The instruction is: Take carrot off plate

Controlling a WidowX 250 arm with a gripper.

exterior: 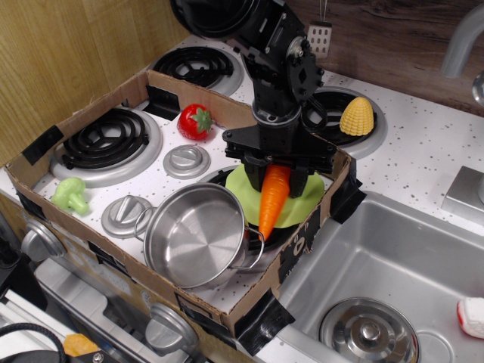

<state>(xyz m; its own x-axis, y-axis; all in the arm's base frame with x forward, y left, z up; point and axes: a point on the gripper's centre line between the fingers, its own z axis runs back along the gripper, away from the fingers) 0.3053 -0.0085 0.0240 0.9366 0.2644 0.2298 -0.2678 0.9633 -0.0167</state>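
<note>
The gripper pinches the carrot near its top over the plate; it should hold firm until clear of the rim.

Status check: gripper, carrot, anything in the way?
Gripper shut on carrot near its top. Carrot lies across plate. Steel pot close by on camera-left.

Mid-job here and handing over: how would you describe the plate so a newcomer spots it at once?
Find the cardboard tray over the toy stove, then its corner nearest the sink. The plate lies there under the black gripper, beside the steel pot, with the carrot across it. It is the only lime-green round dish; the pot is shiny metal.
</note>
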